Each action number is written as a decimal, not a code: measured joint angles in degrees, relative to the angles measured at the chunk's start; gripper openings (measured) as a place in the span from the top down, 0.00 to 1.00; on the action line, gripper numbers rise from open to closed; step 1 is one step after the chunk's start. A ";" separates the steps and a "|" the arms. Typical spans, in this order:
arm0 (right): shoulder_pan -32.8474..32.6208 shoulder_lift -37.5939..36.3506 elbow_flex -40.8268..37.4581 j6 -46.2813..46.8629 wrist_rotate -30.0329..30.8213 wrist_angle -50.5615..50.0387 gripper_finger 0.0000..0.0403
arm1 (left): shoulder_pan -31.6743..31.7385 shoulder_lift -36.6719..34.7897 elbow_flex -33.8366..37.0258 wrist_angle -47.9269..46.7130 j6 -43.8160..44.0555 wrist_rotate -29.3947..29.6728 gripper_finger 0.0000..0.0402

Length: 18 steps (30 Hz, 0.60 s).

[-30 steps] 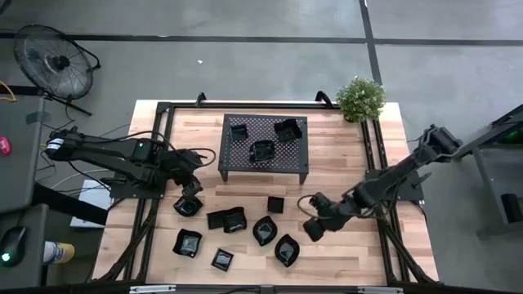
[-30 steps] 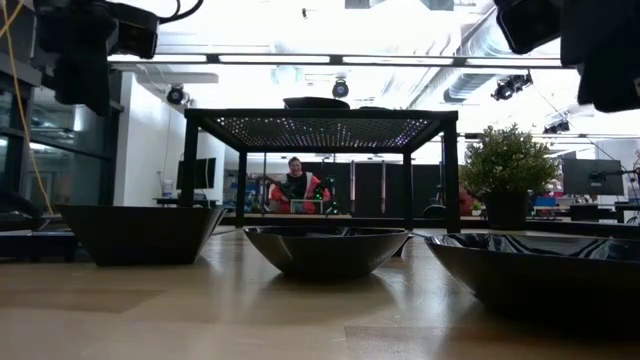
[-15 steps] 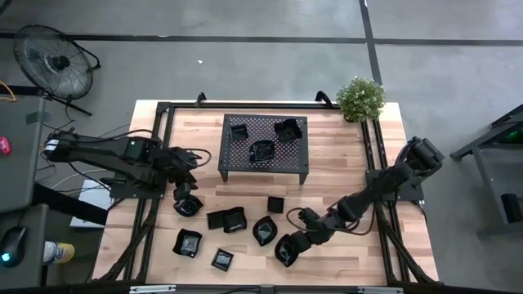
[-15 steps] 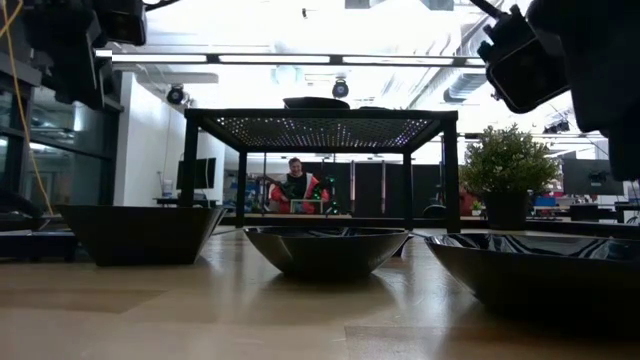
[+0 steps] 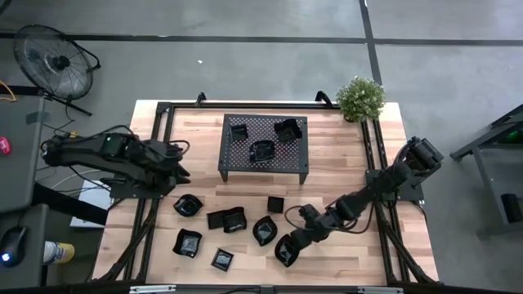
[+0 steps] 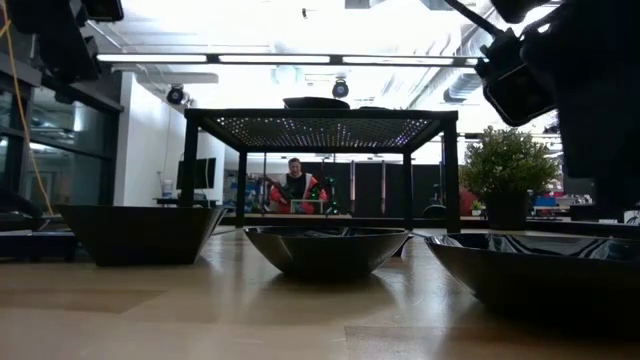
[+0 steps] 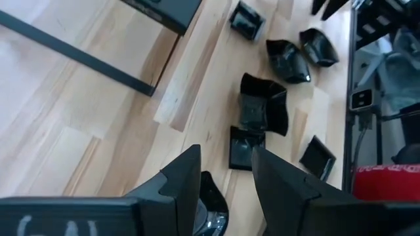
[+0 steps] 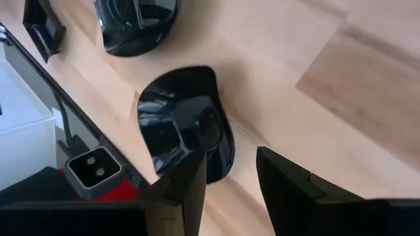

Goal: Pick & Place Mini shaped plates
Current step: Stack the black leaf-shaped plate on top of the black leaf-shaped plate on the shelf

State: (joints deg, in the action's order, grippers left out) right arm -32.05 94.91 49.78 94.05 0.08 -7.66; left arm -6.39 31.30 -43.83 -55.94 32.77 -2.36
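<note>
R gripper [image 5: 291, 242] is poised, fingers apart and empty, over a teardrop plate [image 5: 285, 250] near the table's front edge, lined up for pickup; L gripper [image 5: 178, 161], also parted, is held clear beside the rack [image 5: 263, 167].

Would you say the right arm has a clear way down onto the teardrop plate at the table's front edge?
Probably yes. The right gripper hangs right above the teardrop plate with its fingers apart, one over the plate's rim and one over bare wood. The neighbouring plate lies clear of it.
</note>
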 joint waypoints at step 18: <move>0.94 4.52 0.07 -5.63 0.12 6.04 0.68 | 0.00 -1.52 0.00 0.02 0.50 0.01 0.66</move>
State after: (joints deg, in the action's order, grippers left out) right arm -31.11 99.44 49.84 88.42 0.19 -1.62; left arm -6.39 29.78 -43.83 -55.92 33.28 -2.35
